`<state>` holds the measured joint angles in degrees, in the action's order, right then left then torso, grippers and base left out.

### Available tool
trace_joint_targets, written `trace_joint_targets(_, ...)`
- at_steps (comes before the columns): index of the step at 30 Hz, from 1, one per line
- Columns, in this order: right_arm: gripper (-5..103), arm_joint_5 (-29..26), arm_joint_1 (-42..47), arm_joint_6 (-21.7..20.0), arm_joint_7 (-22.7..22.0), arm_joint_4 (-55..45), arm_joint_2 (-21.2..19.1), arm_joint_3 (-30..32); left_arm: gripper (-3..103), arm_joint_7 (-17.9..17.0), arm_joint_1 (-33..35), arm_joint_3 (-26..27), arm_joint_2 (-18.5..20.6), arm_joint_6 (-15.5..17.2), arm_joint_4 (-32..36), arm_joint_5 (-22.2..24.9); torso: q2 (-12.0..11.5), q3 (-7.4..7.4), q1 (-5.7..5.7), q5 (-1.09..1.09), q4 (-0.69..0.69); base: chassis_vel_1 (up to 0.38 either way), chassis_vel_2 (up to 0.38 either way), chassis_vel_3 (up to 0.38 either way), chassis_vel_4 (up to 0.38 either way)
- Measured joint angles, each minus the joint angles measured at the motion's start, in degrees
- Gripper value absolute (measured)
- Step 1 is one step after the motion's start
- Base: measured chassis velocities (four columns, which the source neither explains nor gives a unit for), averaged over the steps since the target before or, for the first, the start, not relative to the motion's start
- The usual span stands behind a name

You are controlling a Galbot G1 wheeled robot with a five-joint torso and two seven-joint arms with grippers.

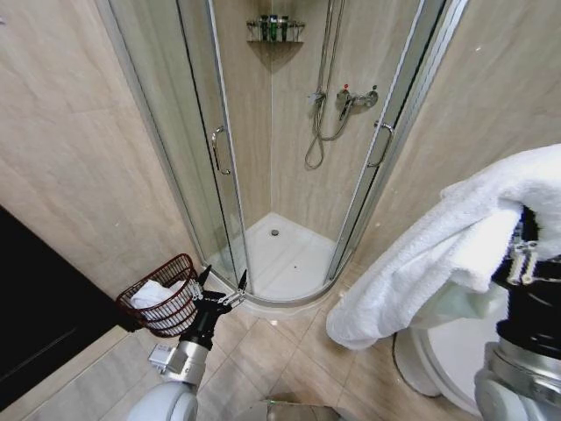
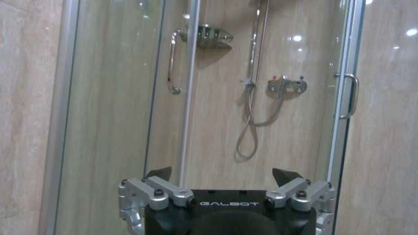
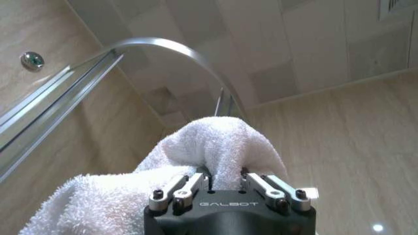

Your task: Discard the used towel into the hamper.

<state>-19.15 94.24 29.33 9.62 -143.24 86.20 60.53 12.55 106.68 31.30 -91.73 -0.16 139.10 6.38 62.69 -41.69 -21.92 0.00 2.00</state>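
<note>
A thick white towel (image 1: 421,263) hangs in a long fold at the right of the head view, held high off the floor. My right gripper (image 3: 223,174) is shut on the towel (image 3: 216,142), which bulges up between and over its fingers. The hamper (image 1: 162,307), a small round reddish-brown wire basket, stands on the floor at lower left against the wall, with a white cloth (image 1: 156,294) lying in it. My left gripper (image 1: 223,285) is low, just right of the hamper, open and empty, pointing at the shower; the left wrist view shows its fingers (image 2: 222,174) spread apart.
A glass corner shower cabin (image 1: 280,132) with a white tray (image 1: 285,259) stands straight ahead, its doors parted. A white round fixture (image 1: 438,360) sits on the floor at lower right. A dark panel (image 1: 35,324) lines the left wall. Tiled floor (image 1: 280,351) lies between them.
</note>
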Motion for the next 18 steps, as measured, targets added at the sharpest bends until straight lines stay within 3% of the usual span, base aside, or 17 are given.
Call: trace_joint_targets(18,20,0.0,0.1,0.0,0.0,0.0,-0.1,-0.2,100,0.0,0.0,0.0,0.0,0.0,0.0,0.0,5.2,-2.80,-2.35,0.00,0.00,0.000,0.000,0.000,0.000)
